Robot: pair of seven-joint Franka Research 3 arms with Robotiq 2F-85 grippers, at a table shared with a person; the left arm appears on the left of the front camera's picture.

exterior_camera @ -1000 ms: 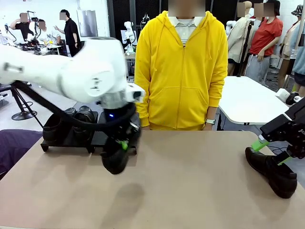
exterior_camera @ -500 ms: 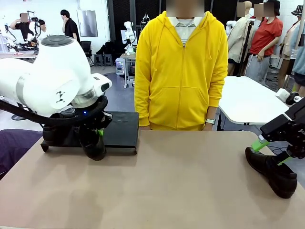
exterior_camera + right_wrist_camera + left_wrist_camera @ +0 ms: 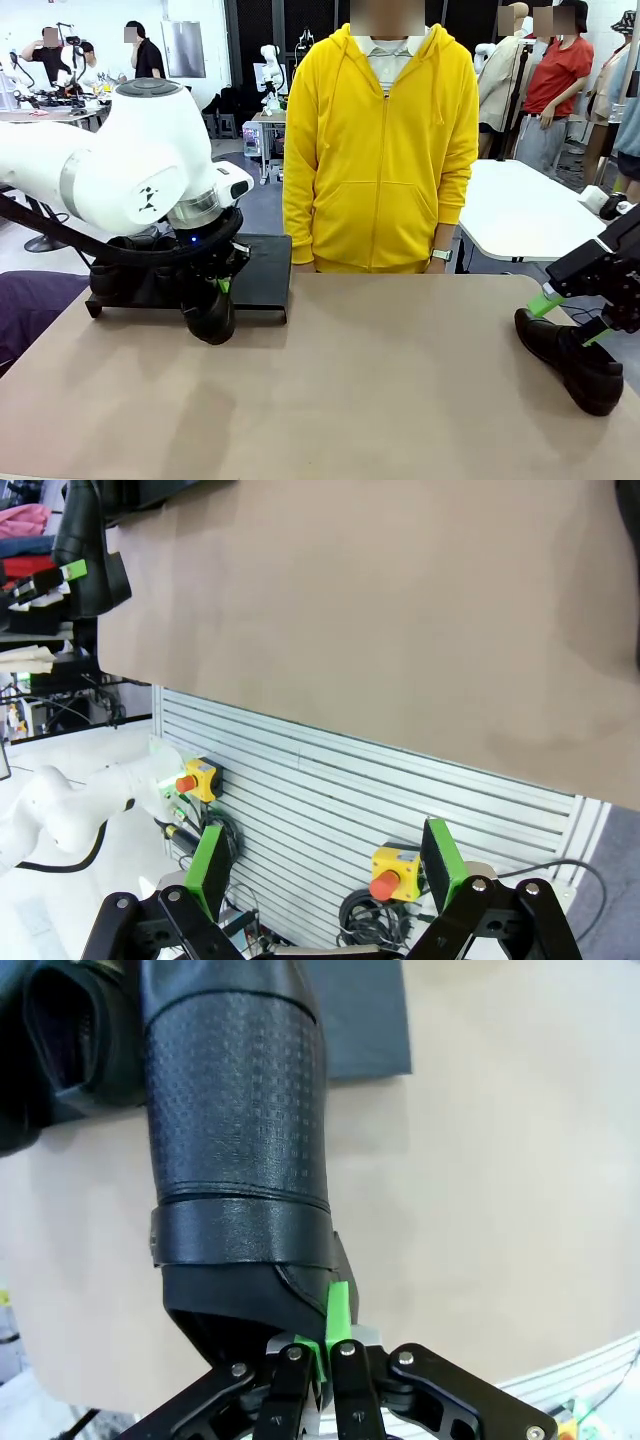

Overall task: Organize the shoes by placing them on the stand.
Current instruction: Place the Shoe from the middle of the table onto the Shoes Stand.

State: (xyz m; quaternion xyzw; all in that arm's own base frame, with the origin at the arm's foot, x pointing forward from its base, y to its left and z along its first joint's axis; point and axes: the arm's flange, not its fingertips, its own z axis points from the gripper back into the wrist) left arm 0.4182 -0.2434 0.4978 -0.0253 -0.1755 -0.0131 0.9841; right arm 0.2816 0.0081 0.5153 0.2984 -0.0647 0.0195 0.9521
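At the frame's left, the left gripper [image 3: 222,289] pinches a black shoe [image 3: 210,318] by its heel rim just before the stand [image 3: 258,268], mid-placement; next, it likely needs lifting over the bare platform, setting down, then releasing.

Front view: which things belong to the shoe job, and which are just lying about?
Job:
- stand
- racked shoes
- held shoe, clamped in the left gripper
- loose shoe on the table, by the open right gripper

Not the job:
- white side table
- person in yellow hoodie, standing by
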